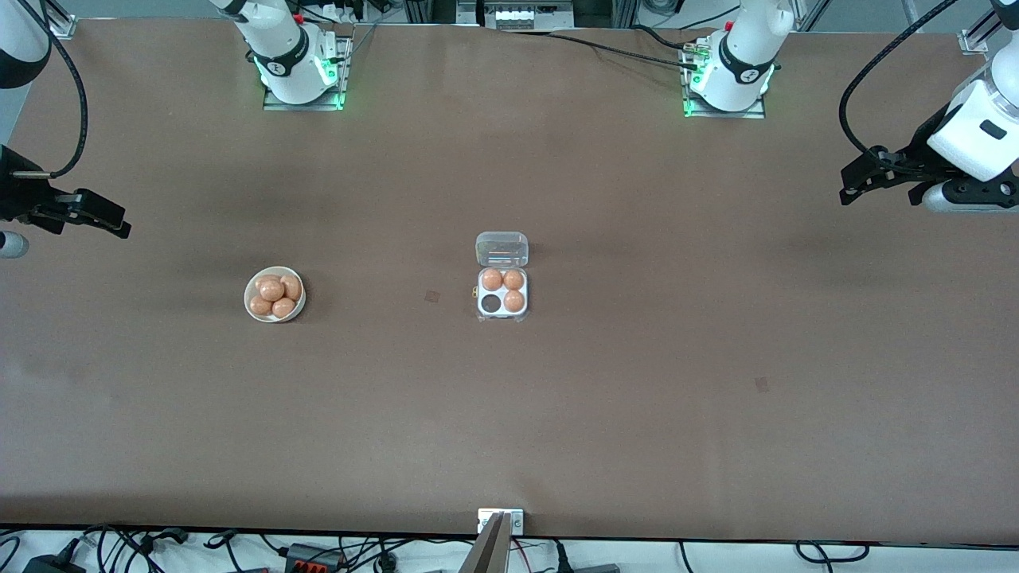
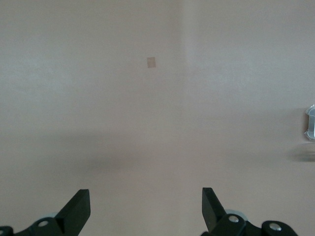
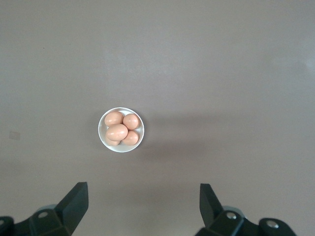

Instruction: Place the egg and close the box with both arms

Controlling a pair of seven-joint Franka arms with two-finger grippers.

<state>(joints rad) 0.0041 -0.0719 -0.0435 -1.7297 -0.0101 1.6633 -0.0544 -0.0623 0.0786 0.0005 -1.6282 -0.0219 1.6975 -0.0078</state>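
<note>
The box (image 1: 502, 315) sits mid-table with its clear lid (image 1: 501, 249) folded back flat toward the robots' bases. Three of its cells hold orange-brown eggs, and one cell (image 1: 490, 303) nearer the front camera is empty. More eggs (image 1: 271, 290) lie heaped in a round white bowl (image 1: 247, 296), toward the right arm's end. My right gripper (image 1: 119, 227) hangs open and empty past the bowl at that end; its wrist view shows the bowl (image 3: 101, 132) ahead of the open gripper (image 3: 143, 204). My left gripper (image 1: 848, 191) hangs open and empty at the other end, over bare table (image 2: 146, 206).
Two small dark patches mark the brown tabletop (image 1: 432, 296) (image 1: 762, 384). A metal bracket (image 1: 500, 521) sits at the table's edge nearest the front camera. Both arm bases (image 1: 302, 72) (image 1: 728, 79) stand along the edge farthest from that camera.
</note>
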